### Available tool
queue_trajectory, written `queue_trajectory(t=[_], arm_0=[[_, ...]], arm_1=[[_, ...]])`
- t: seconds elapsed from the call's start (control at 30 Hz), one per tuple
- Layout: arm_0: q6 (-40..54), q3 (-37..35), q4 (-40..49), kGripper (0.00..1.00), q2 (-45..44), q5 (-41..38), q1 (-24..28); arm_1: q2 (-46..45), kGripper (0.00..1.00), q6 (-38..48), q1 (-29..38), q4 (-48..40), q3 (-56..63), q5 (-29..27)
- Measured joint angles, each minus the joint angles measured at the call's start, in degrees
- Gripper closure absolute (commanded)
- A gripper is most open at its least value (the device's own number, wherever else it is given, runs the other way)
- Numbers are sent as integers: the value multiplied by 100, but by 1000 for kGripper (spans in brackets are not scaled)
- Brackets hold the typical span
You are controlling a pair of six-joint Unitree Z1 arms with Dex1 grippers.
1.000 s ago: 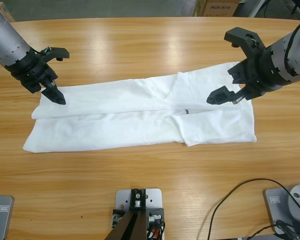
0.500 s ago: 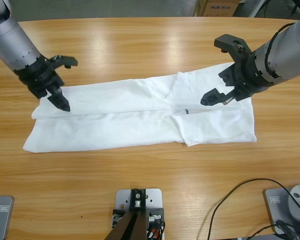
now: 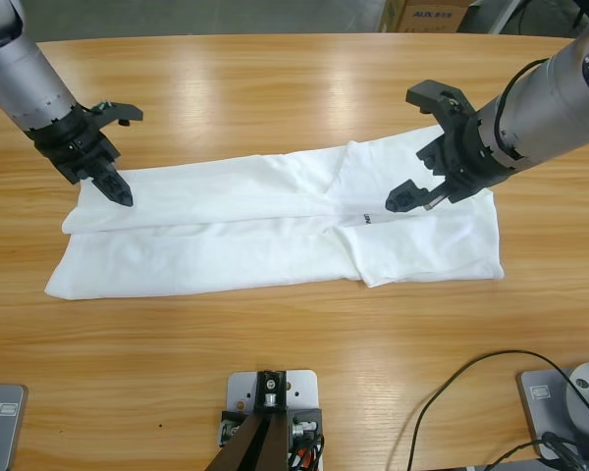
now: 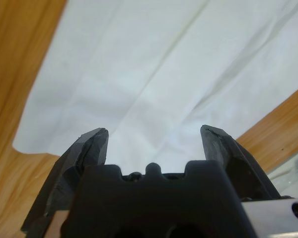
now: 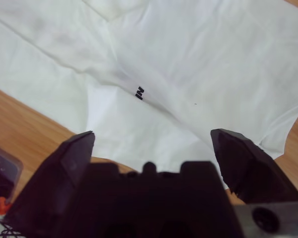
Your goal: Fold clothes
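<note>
The clothes are one white T-shirt [image 3: 275, 221], folded lengthwise and lying flat across the middle of the wooden table [image 3: 275, 88]. A small dark line of lettering [image 3: 366, 219] shows near its right third, and also in the right wrist view [image 5: 139, 92]. My left gripper [image 3: 128, 155] hovers open at the shirt's upper-left end, its lower jaw tip close to the cloth. In the left wrist view the left gripper [image 4: 154, 135] has white cloth [image 4: 154, 64] and some bare wood ahead of it. My right gripper [image 3: 404, 149] is open above the shirt's right part; the right gripper [image 5: 151, 135] holds nothing.
A cardboard box [image 3: 427, 15] stands beyond the table's far edge at the upper right. A black cable [image 3: 452, 383] loops on the table at the lower right. Bare wood runs along the front and back of the shirt.
My right gripper has slid left over the shirt towards the lettering. The left gripper shifted slightly at the shirt's left end. The shirt has not moved.
</note>
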Motion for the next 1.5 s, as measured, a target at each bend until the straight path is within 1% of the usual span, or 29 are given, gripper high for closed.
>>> queue_trajectory(t=[0.37,0.53,0.7,0.93,1.07,1.17,1.37,1.5], arm_0=[[0,121,80,271,291,-167,-66],[20,406,100,271,336,-167,-158],[42,575,111,271,342,-242,-323],[42,877,119,271,322,-524,-807],[34,1029,119,253,241,-533,-866],[11,1060,119,253,80,-533,-727],[-13,1010,118,253,-328,-533,-161],[-223,991,117,253,-333,-434,184]], arm_1=[[69,46,25,0,-81,51,0],[70,46,34,0,-120,80,0],[74,46,54,0,-143,88,0],[114,46,57,0,-183,107,1],[182,46,61,0,-254,171,1],[248,46,93,0,-325,237,2],[278,46,142,-1,-385,330,58],[278,46,163,-1,-420,340,88]])
